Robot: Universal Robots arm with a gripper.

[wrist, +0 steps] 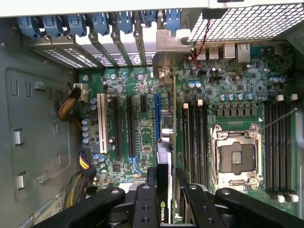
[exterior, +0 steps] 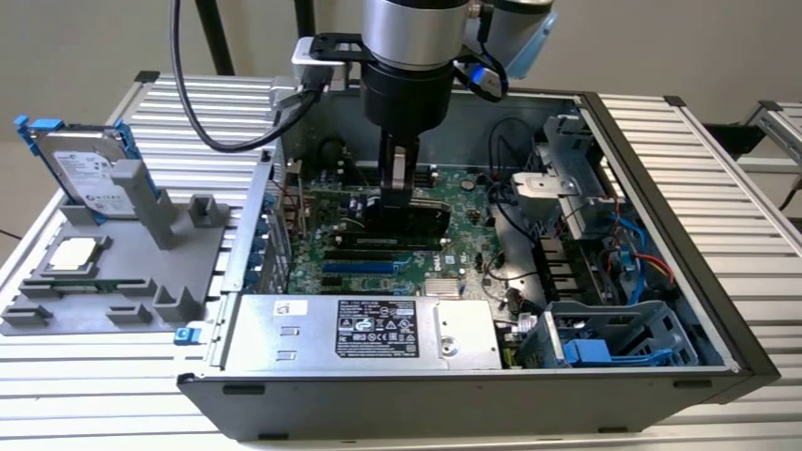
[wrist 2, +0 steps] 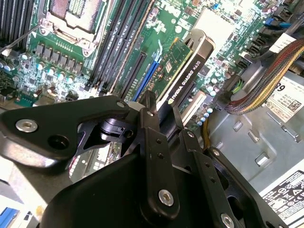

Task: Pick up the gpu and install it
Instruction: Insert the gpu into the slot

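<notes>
I am looking down on an open computer case (exterior: 701, 282) lying on a slatted metal table (exterior: 701, 160), with its green motherboard (exterior: 464, 235) facing up and a grey holder (exterior: 126, 282) to the exterior view's left carrying a hard drive (exterior: 82, 174) and a CPU chip (exterior: 71, 256). I am holding the arm's gripper (exterior: 396, 193) low inside the case, its fingers (wrist 2: 159, 156) pinching the gpu (exterior: 408, 224) by its upper edge so the card is hanging edge-down, presumably so its connector edge can meet a slot. In the first wrist view the gpu (wrist: 163, 156) is standing just beside the blue expansion slot (wrist: 157, 118), its long axis running parallel to the slots and its silver bracket (wrist: 164, 61) pointing toward the case's rear wall of blue clips (wrist: 102, 23).
</notes>
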